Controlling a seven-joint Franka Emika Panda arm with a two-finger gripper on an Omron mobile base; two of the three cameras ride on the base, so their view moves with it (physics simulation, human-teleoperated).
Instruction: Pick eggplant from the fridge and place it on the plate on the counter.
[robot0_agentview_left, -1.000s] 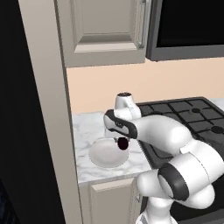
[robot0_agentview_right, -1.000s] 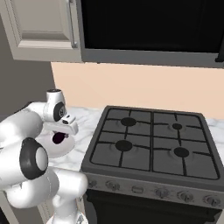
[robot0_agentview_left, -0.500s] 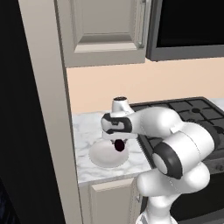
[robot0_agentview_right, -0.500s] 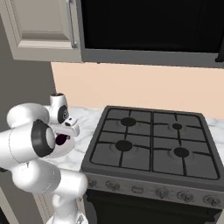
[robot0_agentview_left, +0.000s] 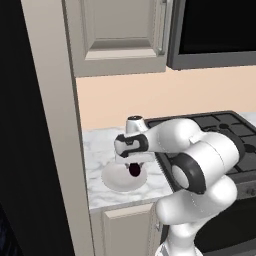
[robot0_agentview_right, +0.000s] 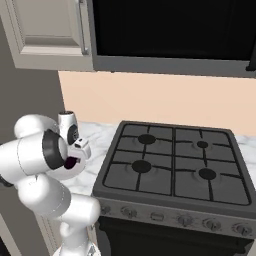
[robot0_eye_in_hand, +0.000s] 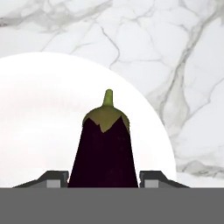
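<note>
Arm swung left, gripper (robot0_eye_in_hand: 104, 177) clamped on eggplant (robot0_eye_in_hand: 104, 151), stem forward, above plate (robot0_eye_in_hand: 39, 122) on counter (robot0_eye_in_hand: 175, 52)

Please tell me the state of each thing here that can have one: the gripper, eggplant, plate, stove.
Gripper: shut on the eggplant.
Eggplant: held above the plate, stem pointing away from the hand.
Plate: on the counter, nothing resting in it.
Stove: burners bare.

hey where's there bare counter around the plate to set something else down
Bare marble counter lies behind the plate, toward the wall, and in a narrow strip between plate and stove. Over the plate it is crowded: the claw holds the eggplant there.
</note>
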